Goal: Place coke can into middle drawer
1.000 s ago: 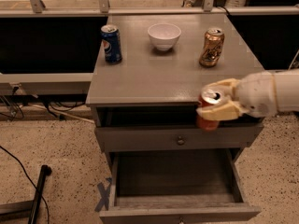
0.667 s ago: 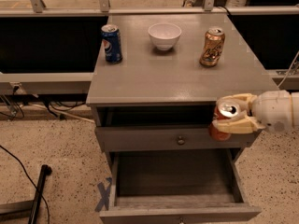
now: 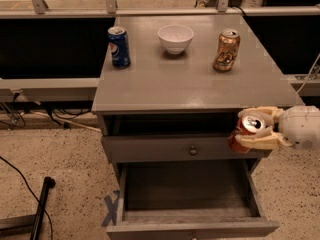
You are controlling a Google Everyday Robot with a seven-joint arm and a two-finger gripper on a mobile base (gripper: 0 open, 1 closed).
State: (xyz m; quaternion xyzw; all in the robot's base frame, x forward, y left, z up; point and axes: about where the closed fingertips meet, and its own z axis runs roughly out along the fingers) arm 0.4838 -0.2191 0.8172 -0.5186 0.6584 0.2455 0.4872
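red coke can (image 3: pixel 249 124), cream gripper (image 3: pixel 241 130) around it

On the cabinet top (image 3: pixel 190 81) we see a Pepsi can (image 3: pixel 119 46) left, bowl (image 3: pixel 175 38) middle, other can (image 3: pixel 226 50) right, gripper (image 3: pixel 256 128) clasping the coke can (image 3: pixel 251 122) at the front right corner, open middle drawer (image 3: pixel 185 194) below it.

Pale gripper (image 3: pixel 248 129) just below the front right corner of the grey worktop (image 3: pixel 190 84)

Its two fingers (image 3: pixel 260 143) are cream-coloured, flat and blunt-ended, with a dull plastic finish. Behind them sits a smooth white wrist housing (image 3: pixel 302 126), rounded like a shell, faintly shaded along its underside and cut off by the right side of the view.
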